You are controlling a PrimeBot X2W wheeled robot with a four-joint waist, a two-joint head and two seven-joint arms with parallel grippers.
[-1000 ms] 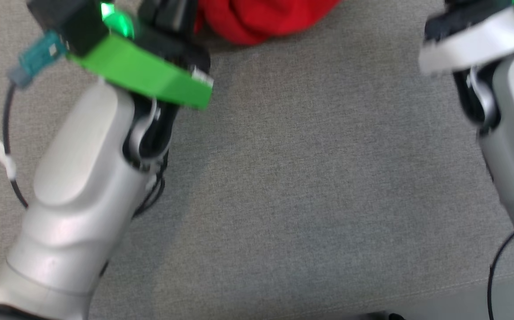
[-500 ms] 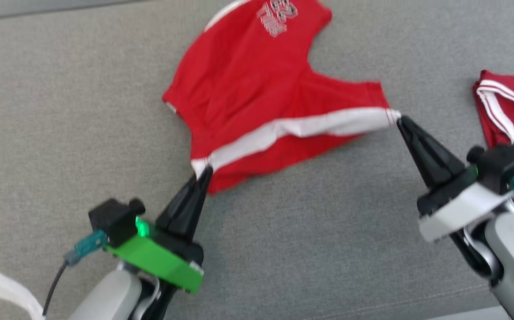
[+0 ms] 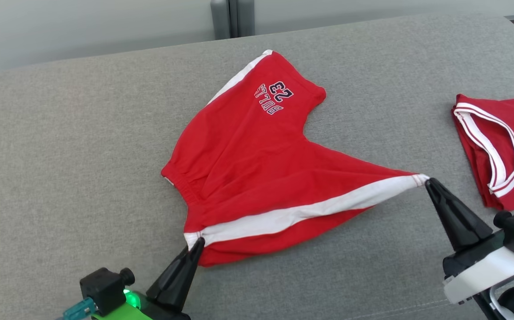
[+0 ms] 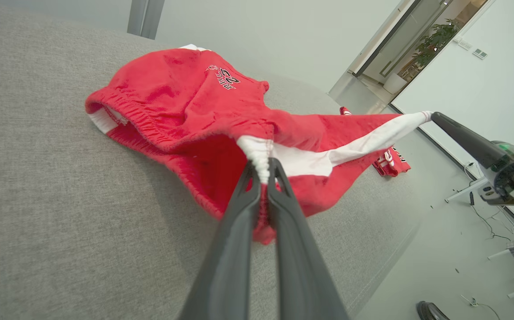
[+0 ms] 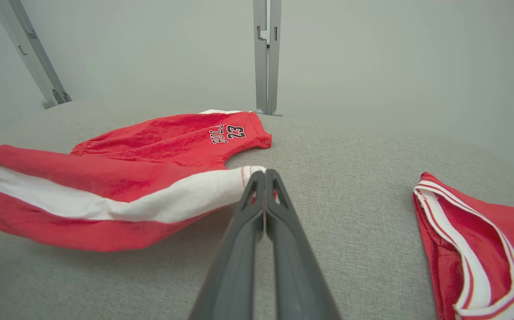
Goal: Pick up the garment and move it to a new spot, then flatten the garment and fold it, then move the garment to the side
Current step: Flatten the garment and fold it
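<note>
Red shorts held stretched btw both grippers on grey cushion.
L gripper clamped on waistband corner nr front edge; R gripper pinched tight on leg-hem corner, twd right side. White stripe taut btw them; rest of shorts lies mid-cushion, "23" leg twd back edge. A red jersey lies at right edge, apart.
</note>
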